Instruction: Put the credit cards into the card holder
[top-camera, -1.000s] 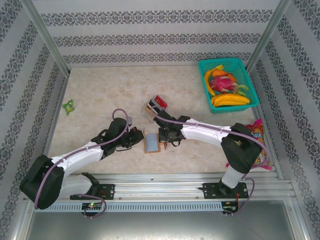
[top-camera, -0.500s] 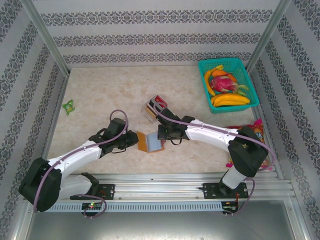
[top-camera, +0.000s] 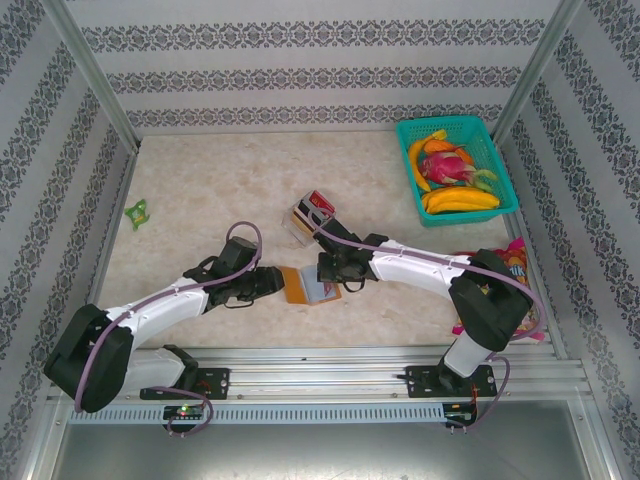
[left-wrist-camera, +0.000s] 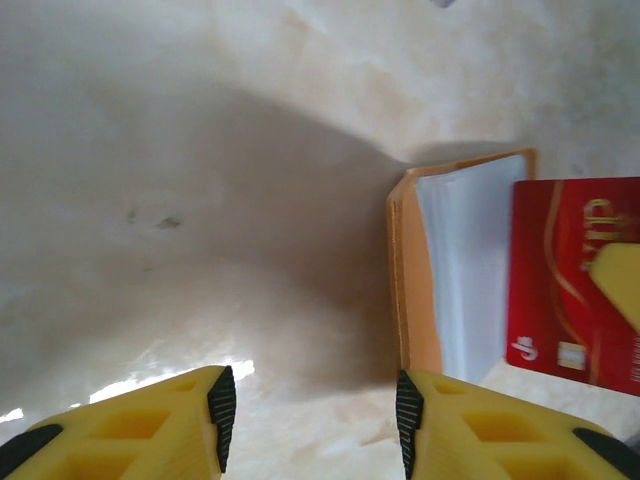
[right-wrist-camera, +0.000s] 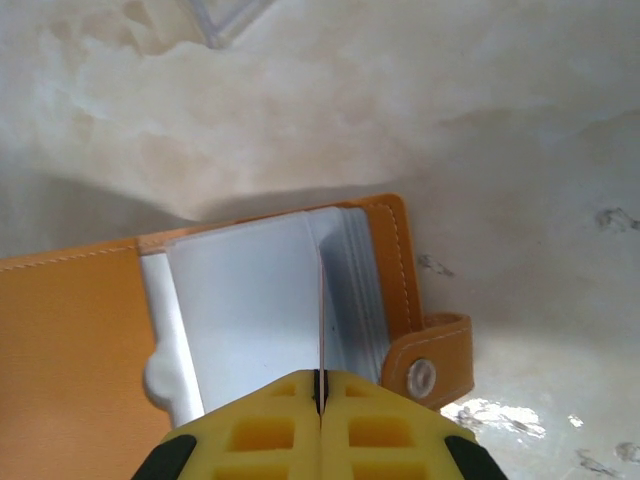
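Orange-tan leather card holder (right-wrist-camera: 60, 320) lies open on marble-look tabletop (top-camera: 200, 180) between spread left gripper (left-wrist-camera: 312, 405) and right gripper (right-wrist-camera: 320, 385), which pinches red plastic card (left-wrist-camera: 570, 280).

- matt orange leather-look with pale stitching on the card holder (right-wrist-camera: 70, 330), just ahead of the right gripper (right-wrist-camera: 320, 392).
- milky, smooth plastic for the inner sleeves (right-wrist-camera: 245, 290), faintly shiny.
- bright polished metal for the snap (right-wrist-camera: 421, 377), right of the closed jaws.
- glossy red plastic on the red card (left-wrist-camera: 565, 280), pinched edge-on between those jaws.
- hard yellow plastic, moulded in cells, for the left gripper (left-wrist-camera: 310, 405); ribbed black rubber-like pads (left-wrist-camera: 221, 403) on the inner faces.
- smooth, pale stone-look table (left-wrist-camera: 200, 150) with a soft sheen, between and ahead of the parted left jaws.
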